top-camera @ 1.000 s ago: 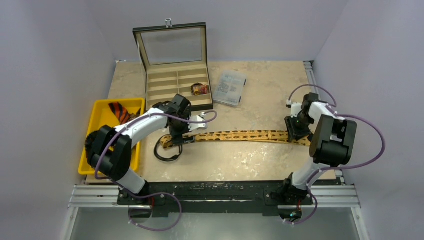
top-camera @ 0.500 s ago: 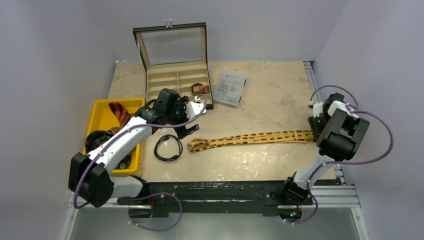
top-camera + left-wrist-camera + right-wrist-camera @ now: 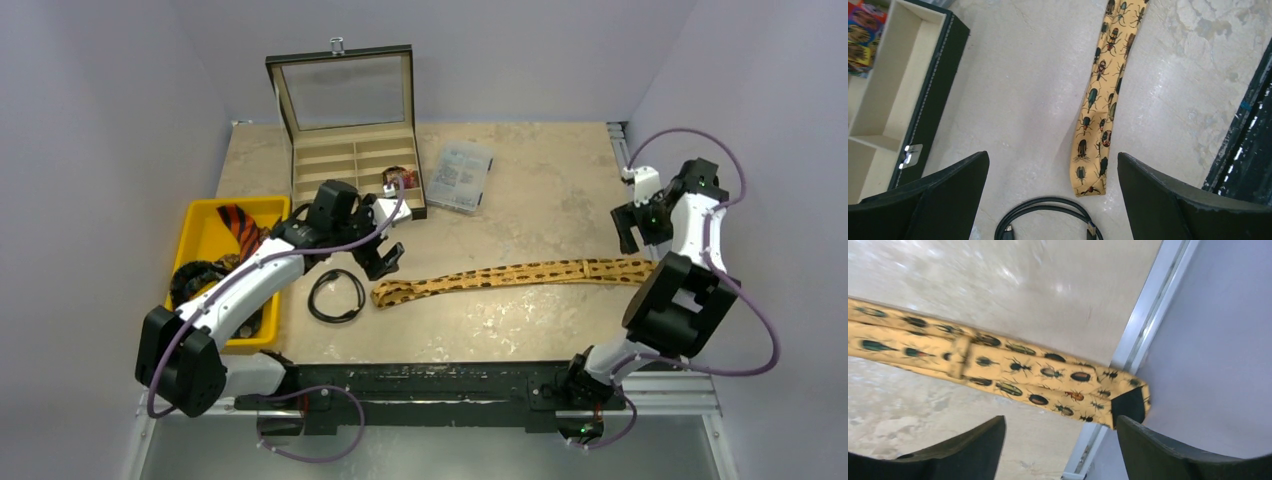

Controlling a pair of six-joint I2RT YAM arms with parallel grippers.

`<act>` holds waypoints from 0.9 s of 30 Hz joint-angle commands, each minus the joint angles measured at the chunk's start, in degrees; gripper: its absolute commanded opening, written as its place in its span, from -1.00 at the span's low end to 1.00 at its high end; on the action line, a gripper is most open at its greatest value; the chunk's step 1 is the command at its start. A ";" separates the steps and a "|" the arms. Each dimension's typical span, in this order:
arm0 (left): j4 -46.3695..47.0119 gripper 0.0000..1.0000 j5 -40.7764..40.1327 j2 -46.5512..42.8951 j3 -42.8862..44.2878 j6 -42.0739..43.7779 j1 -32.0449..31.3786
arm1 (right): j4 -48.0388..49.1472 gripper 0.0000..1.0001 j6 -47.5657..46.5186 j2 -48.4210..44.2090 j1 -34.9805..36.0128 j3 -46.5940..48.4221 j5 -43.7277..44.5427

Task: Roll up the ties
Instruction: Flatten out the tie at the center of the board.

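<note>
A tan-gold tie (image 3: pixel 515 273) printed with dark beetles lies flat across the table. Its folded middle is near the cable and its wide end reaches the right rail. My left gripper (image 3: pixel 385 258) is open and empty above the folded middle (image 3: pixel 1089 182), which lies between the open jaws of the left gripper (image 3: pixel 1053 200) in its wrist view. My right gripper (image 3: pixel 630 225) is open and empty, just behind the wide end (image 3: pixel 1118 395). An orange black-striped tie (image 3: pixel 240 225) and dark ties (image 3: pixel 195 275) lie in the yellow bin (image 3: pixel 195 225). A rolled multicoloured tie (image 3: pixel 402 178) sits in the box.
A black cable loop (image 3: pixel 335 296) lies just left of the tie's folded middle, and shows in the left wrist view (image 3: pixel 1048 222). The open wooden compartment box (image 3: pixel 350 165) stands at the back, a clear plastic box (image 3: pixel 460 175) to its right. A metal rail (image 3: pixel 620 150) borders the right edge.
Only the right gripper held the tie a second ago. The tie was pulled to the right; the left gripper lifted, then the right let go and moved back.
</note>
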 commanded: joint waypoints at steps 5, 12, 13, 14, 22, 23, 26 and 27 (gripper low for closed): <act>13.11 1.00 -3.00 -11.62 -5.75 -1.28 -0.10 | -1.66 0.97 -8.83 -17.96 4.16 -3.37 -30.18; -2.33 1.00 7.76 -4.96 1.46 0.62 0.92 | -1.71 0.94 -20.68 -20.29 25.59 -10.77 -31.82; 0.26 1.00 7.27 -6.25 -2.38 1.44 0.94 | -0.01 0.93 -20.56 -19.79 28.33 -12.19 -30.65; 2.03 1.00 6.94 -7.57 -4.47 2.54 0.94 | 1.78 0.92 -20.66 -19.23 30.37 -13.47 -29.37; 2.45 1.00 5.01 -7.87 -6.81 0.17 1.13 | 6.88 0.90 -27.04 -11.62 42.18 -18.39 -22.69; 3.23 1.00 4.86 -7.91 -7.61 -0.41 1.15 | 7.92 0.90 -26.94 -10.14 43.13 -18.75 -21.85; 3.79 0.91 3.75 -7.65 -9.95 1.03 1.04 | 10.38 0.87 -26.43 -6.79 44.96 -18.70 -19.77; 3.90 0.88 3.40 -7.70 -10.64 2.90 1.02 | 10.55 0.86 -26.29 -5.70 45.20 -18.43 -19.43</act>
